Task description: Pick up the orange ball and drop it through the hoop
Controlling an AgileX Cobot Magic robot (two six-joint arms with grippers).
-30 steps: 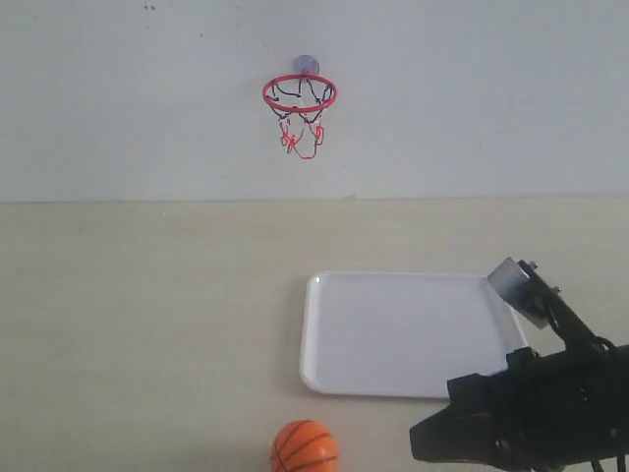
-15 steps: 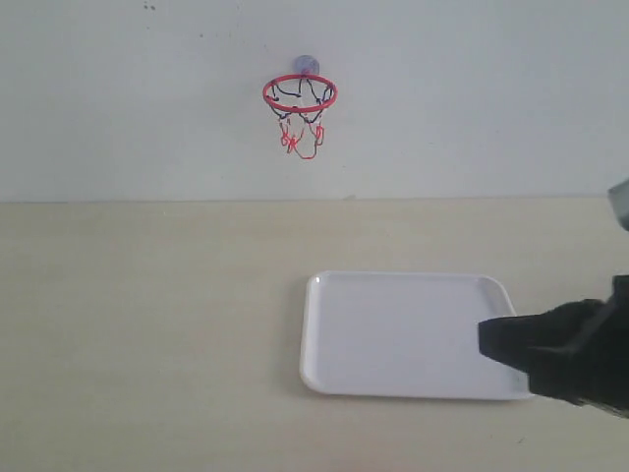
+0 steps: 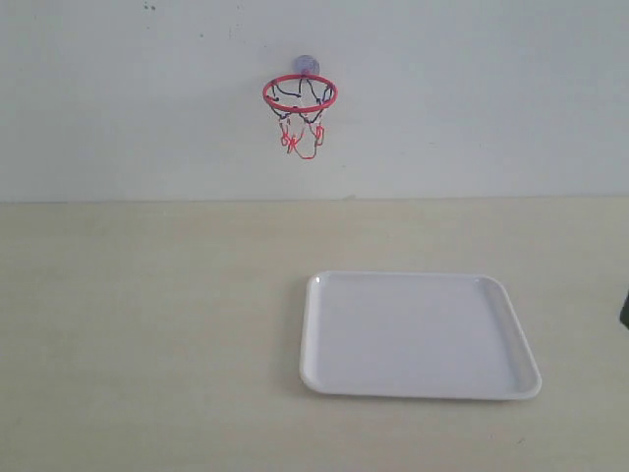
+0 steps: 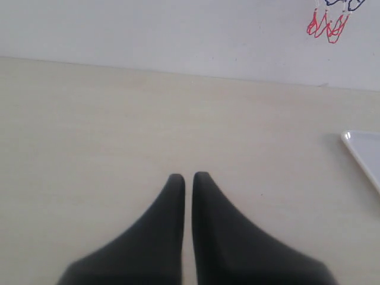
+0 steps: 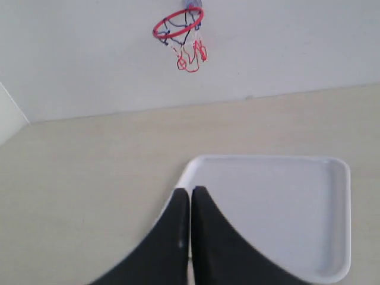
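Black and pressed flat together, the two fingers of my right tool (image 5: 190,191) close on nothing: no gap, and no orange between them. The tool hangs over the near edge of the white tray (image 5: 341,178) and points across it at the hoop (image 5: 178,24), which is mounted high on the wall beyond the tray. My left tool (image 4: 184,176) is closed and empty as well, above bare tabletop (image 4: 89,119) off the tray's left side.

A second ago the orange ball lay on the tabletop just in front of the tray's near left corner, with my right arm low by the near right corner. Half a second ago that spot was already bare and the arm was drawing off past the tray's right edge. Now only a dark sliver of the arm (image 3: 626,310) shows at the border of the exterior view, beyond that same edge.

None of my three views shows the ball, so I cannot tell where it is. The tray holds nothing and the hoop's net hangs empty.

I judge that the ball has slipped or rolled away from the tray's near side rather than come up with me. The pick is not made, and I must find the ball before anything goes near the hoop.
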